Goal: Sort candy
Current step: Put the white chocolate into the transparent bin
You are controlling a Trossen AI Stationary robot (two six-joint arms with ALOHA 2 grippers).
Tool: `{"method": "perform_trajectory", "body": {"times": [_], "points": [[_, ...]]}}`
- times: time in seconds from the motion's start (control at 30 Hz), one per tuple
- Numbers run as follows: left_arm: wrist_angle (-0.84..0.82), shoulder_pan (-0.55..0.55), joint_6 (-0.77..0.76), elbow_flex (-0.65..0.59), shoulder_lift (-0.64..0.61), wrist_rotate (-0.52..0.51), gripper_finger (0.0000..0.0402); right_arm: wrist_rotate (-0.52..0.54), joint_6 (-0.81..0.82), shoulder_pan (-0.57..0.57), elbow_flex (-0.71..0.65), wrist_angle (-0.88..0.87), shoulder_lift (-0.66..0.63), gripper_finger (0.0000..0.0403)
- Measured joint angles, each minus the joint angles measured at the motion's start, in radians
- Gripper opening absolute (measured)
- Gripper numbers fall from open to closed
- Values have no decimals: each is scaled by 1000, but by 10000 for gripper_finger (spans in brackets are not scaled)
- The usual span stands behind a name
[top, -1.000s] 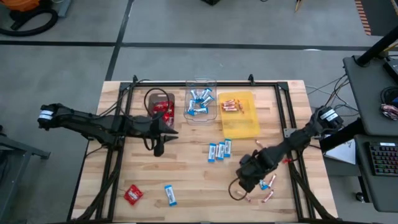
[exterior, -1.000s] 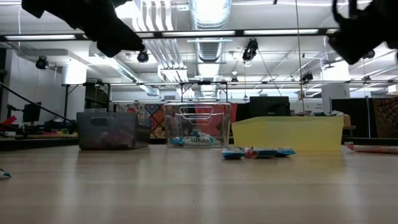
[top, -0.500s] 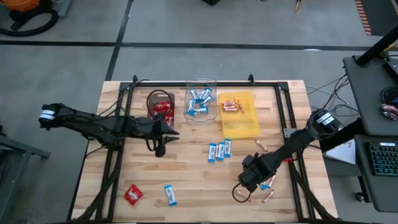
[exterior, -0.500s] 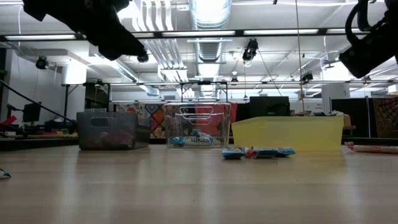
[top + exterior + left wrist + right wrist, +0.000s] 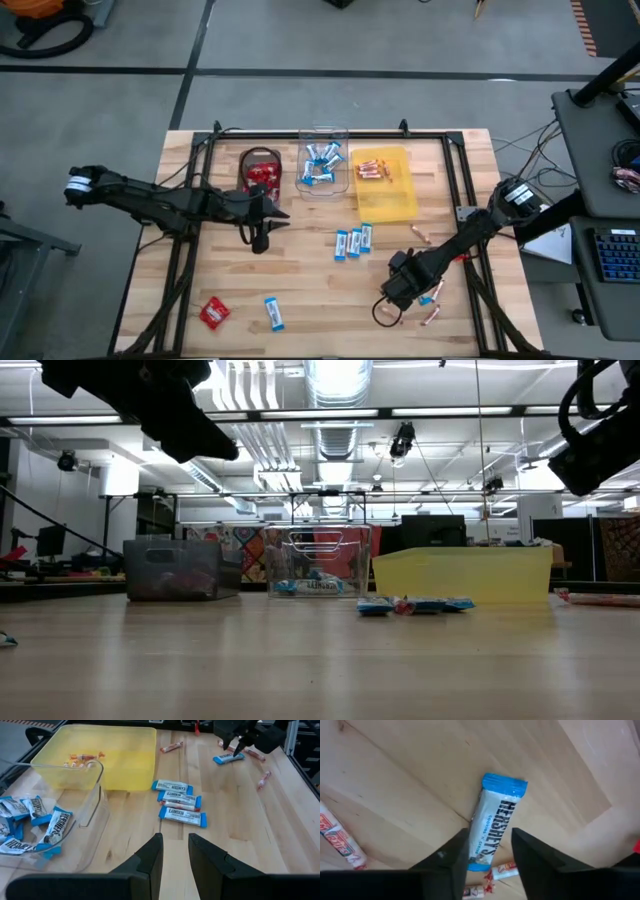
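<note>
My right gripper (image 5: 490,836) is open and points down at a blue-and-white bar (image 5: 498,818) lying flat on the table near its right near corner (image 5: 428,297). One end of the bar lies between the fingers; I cannot tell if they touch it. Pinkish sticks (image 5: 339,839) lie beside it. My left gripper (image 5: 175,840) is open and empty above the table (image 5: 259,238), in front of the dark tray (image 5: 247,160). Three more blue bars (image 5: 180,807) lie mid-table. A red packet (image 5: 213,313) and a blue bar (image 5: 273,313) lie near the near edge.
Three trays stand in a row along the far side: the dark one holds red packets, the clear one (image 5: 345,170) blue bars, the yellow one (image 5: 395,200) sticks. A black frame (image 5: 330,134) runs round the table. The three mid-table bars lie between the two grippers.
My right gripper has come down toward the blue-and-white bar and shifted slightly toward the near edge. The candy has stayed where it was.
</note>
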Motion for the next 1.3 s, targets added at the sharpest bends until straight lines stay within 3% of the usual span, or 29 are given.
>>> {"method": "perform_trajectory", "body": {"times": [0.13, 0.3, 0.53, 0.8, 1.0, 1.17, 1.3], "points": [[1, 0, 0, 0, 0, 0, 76, 0, 30, 0, -14, 9, 0, 184], [1, 0, 0, 0, 0, 0, 76, 0, 53, 0, -73, 41, 0, 191], [6, 0, 0, 0, 0, 0, 76, 7, 33, 0, -153, 230, -4, 143], [5, 0, 0, 0, 0, 0, 76, 50, 17, 1, -166, 256, -5, 27], [5, 0, 0, 0, 0, 0, 76, 70, 17, 0, -137, 209, -30, 24], [16, -6, -7, 0, 0, 0, 76, 210, 6, -22, -79, 217, -98, 22], [40, -23, -8, 0, 0, 0, 76, 316, -111, -73, -3, 228, -143, 22]]}}
